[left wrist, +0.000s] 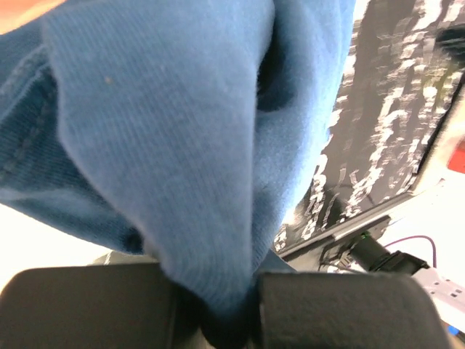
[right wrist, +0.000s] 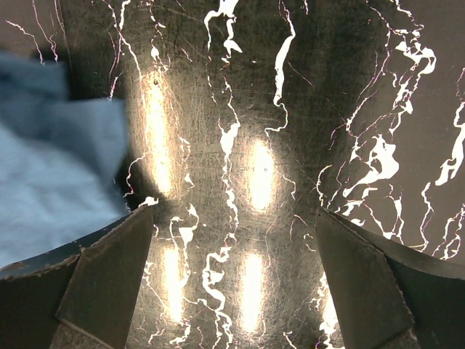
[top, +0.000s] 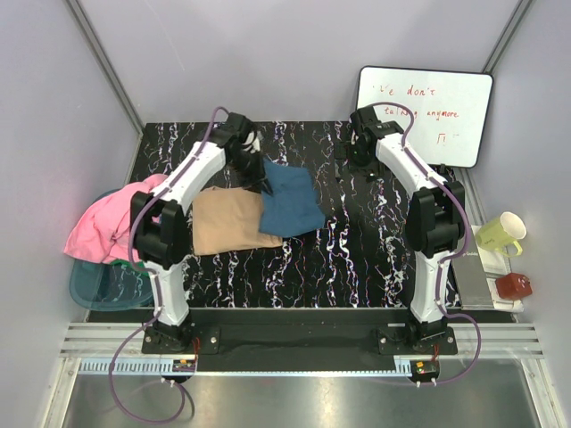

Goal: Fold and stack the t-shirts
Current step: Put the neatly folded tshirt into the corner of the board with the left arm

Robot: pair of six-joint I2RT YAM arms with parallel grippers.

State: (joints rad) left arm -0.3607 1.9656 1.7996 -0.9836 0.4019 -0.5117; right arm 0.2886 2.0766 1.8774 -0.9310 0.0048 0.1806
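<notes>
Two hands hang over the table [top: 357, 259]. The left hand [left wrist: 218, 309] is clamped on the blue t-shirt [left wrist: 160, 131], with a bunched fold of cloth pinched between its black pads [left wrist: 87, 305]. From above, this left hand [top: 254, 168] sits at the blue t-shirt's [top: 290, 201] far left corner. The cloth is a fine ribbed knit in dark teal-blue, soft and creased, with a stitched hem along one edge. It lies as a rough tilted square.

A tan t-shirt [top: 227, 221], folded into a smooth rectangle, lies just left of the blue one, and the blue edge overlaps its right side. A crumpled pink t-shirt [top: 103, 223] is heaped well to the left, past the table's edge.

The right hand [right wrist: 232, 291] stands to the right of the blue t-shirt [right wrist: 51, 182], its fingers [right wrist: 109, 283] spread wide and holding nothing, over bare surface. The table is black with white marble veins and glossy enough to reflect lamps. Open surface stretches to the right of the blue t-shirt and on its near side. A whiteboard [top: 426, 116] leans beyond it to the far right, and a pale mug [top: 501, 234] sits off the right edge.
</notes>
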